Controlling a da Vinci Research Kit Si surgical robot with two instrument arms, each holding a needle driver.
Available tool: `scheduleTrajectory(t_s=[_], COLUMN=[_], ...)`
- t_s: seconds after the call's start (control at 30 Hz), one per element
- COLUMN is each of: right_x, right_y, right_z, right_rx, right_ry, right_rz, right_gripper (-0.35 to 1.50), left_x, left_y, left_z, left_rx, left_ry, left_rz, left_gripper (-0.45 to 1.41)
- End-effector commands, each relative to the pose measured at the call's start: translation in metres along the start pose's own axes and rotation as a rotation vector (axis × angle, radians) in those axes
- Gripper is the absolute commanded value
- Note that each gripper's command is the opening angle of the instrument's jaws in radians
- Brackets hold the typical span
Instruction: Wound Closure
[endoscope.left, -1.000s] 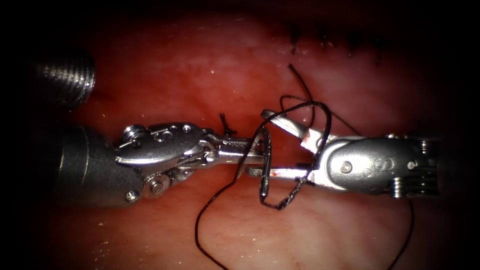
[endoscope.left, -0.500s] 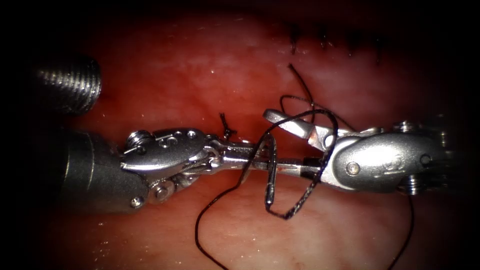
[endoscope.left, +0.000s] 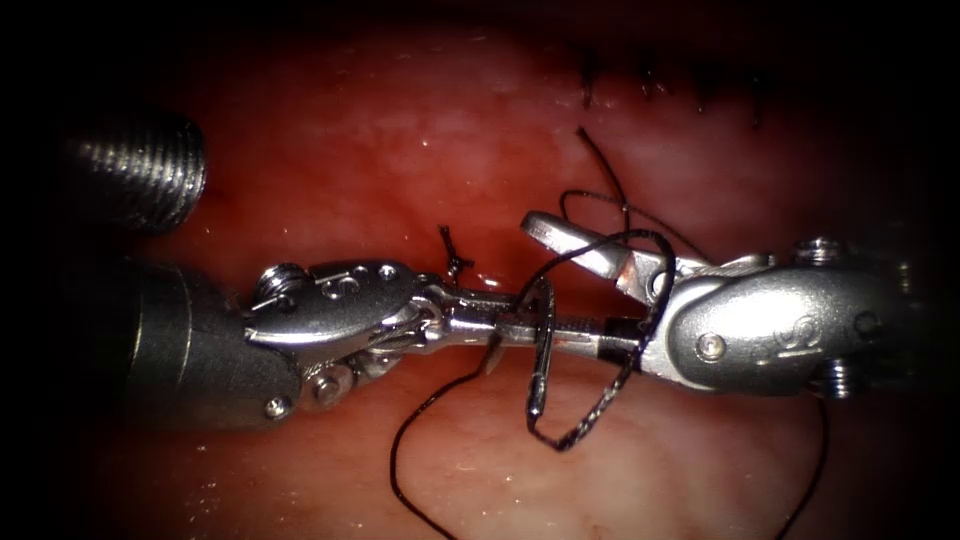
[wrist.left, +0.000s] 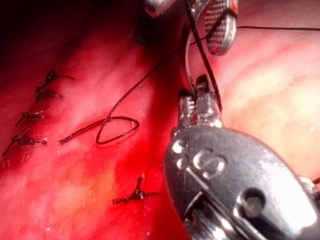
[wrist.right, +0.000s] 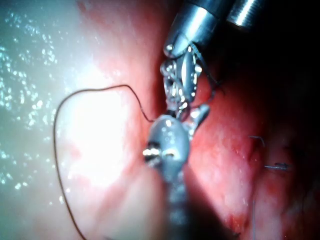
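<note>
1. Leftmost, the left tool (endoscope.left: 505, 322) is seen coming in level above the tissue (endoscope.left: 400, 150), with its jaws clamped on the needle (endoscope.left: 541, 360).
2. Just above its wrist, a short knotted stitch (endoscope.left: 452, 250) is noted in the tissue.
3. The needle is gripped above the middle of its curve and hangs nearly upright; it is held clear of the tissue, with no part buried. In the left wrist view the same grip is seen: left tool (wrist.left: 195, 95) closed on the needle (wrist.left: 187, 60).
4. The thread (endoscope.left: 400, 450) is traced from the needle's lower end in a loop around the right tool's neck, and a long strand lies in a slack bend on the tissue below the left tool.
5. The right tool (endoscope.left: 535, 280) is recorded with its jaws spread wide. The lower jaw lies along the left tool's tip beside the needle, and nothing is gripped.
6. A loose thread end (endoscope.left: 600, 160) lies on the tissue above the right tool.
7. Further right, a row of finished stitches (endoscope.left: 650, 85) is seen. Which side of the cut the needle is on cannot be told.
</note>
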Motion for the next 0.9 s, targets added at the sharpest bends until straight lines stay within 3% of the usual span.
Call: scheduleTrajectory(t_s=[0.03,0.23,0.6,0.67,0.77,0.9], right_x=[-0.0002,-0.0001,-0.0012,-0.0017,-0.0024,-0.0037], right_y=[-0.0003,-0.0007,-0.0008,-0.0005,-0.0003,0.0001], right_z=[0.0008,0.0007,-0.0006,-0.0009,-0.0014,-0.0017], right_rx=[0.001,-0.003,-0.004,-0.005,-0.005,-0.005], right_ry=[0.002,0.005,0.004,0.002,-0.001,-0.002], right_rz=[-0.008,-0.051,-0.117,-0.118,-0.12,-0.132], right_gripper=[0.37,-0.35,-0.35,-0.35,-0.35,-0.35], left_x=[-0.0003,-0.0004,0.0002,0.0006,0.0011,0.0012], left_y=[-0.0002,0.0,0.0003,0.0002,0.0003,0.0003], left_z=[0.0007,0.0008,0.0008,0.0008,0.0005,-0.0003], left_rx=[-0.002,-0.009,-0.011,0.0,0.001,0.023], left_ry=[-0.001,-0.004,-0.004,0.002,0.003,-0.041], left_rz=[0.0,0.001,-0.004,-0.007,-0.01,0.017], left_gripper=[-0.45,-0.45,-0.45,-0.11,0.09,0.52])
